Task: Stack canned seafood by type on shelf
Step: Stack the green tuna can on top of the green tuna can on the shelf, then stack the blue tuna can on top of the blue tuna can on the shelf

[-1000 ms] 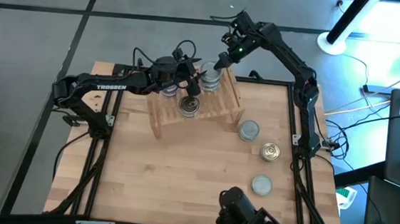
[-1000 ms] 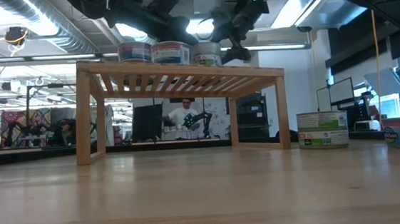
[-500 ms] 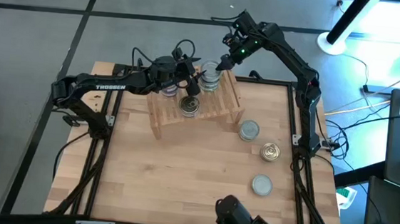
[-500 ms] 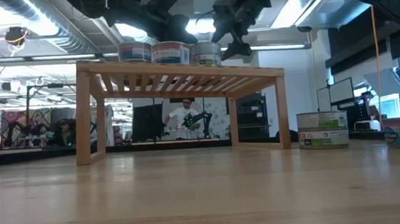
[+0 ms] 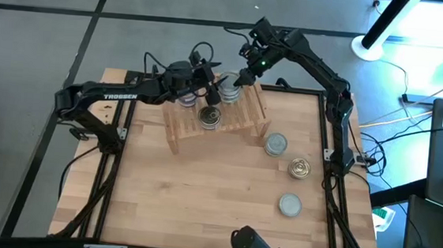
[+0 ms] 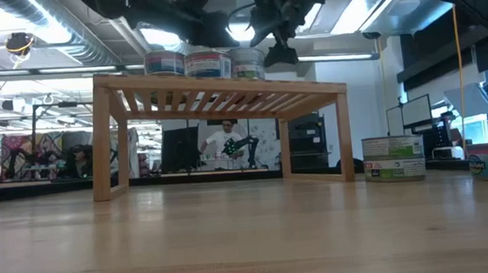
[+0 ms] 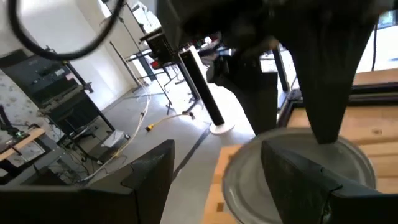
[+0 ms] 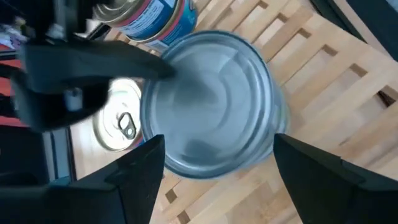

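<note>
From above, both arms are gathered over the slatted wooden shelf (image 5: 218,120): the right gripper (image 5: 241,76) hangs just over a silver-topped tin (image 5: 230,92) at the shelf's far edge with its fingers spread and nothing in them, so that tin looks just set down; the left gripper (image 5: 211,98) sits beside it over the rack, between a gold-topped tin (image 5: 209,117) and the back row, fingers parted, though I cannot tell whether they touch a tin. Four more tins wait on the worktop (image 5: 184,200) well away from either set of fingers: one dull grey (image 5: 275,145) (image 5: 290,203), a grey-topped stack of two and one shiny gold (image 5: 299,169). At table height, two short labelled tins (image 6: 207,64) and a stack of two stand in a row on the pale strips, the dark grippers just above them. The left wrist camera shows a smooth grey lid (image 7: 292,174) under its black fingers (image 7: 149,180). The right wrist camera looks down between open fingers (image 8: 140,171) at the ribbed round lid (image 8: 211,102) on the slats. Next, I'd guess, the right arm lifts clear and reaches for a matching tin.
</note>
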Motion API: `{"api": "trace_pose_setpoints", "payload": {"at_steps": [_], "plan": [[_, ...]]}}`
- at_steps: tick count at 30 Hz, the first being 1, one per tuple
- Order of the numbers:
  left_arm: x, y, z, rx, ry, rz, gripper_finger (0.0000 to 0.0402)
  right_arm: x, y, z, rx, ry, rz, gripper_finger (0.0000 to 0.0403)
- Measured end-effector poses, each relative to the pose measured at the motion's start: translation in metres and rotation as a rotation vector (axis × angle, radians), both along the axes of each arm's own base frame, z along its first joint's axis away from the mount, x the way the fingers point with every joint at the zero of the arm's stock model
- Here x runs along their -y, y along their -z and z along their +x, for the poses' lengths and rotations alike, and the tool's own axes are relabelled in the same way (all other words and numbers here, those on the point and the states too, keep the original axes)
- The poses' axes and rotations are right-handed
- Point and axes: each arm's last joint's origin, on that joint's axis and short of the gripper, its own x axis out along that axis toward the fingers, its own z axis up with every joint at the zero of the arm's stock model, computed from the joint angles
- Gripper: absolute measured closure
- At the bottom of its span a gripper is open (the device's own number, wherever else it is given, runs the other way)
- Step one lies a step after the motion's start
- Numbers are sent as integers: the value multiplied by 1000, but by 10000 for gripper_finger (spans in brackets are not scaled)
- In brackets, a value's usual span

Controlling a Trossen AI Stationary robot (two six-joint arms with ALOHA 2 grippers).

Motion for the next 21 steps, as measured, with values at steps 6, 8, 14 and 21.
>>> {"api": "trace_pose_setpoints", "payload": {"at_steps": [6,8,14,21], "plan": [[6,-21,-14,57,-1,21,165,1,-13,-12,-74,97,-171,107],[9,-27,-20,86,-2,9,165,-2,-22,-19,-83,114,-219,107],[26,-35,-33,51,24,-58,165,-31,-50,-42,-117,91,-285,107],[56,-27,-38,-90,106,-149,165,-94,-67,-47,-201,-74,-382,107]]}}
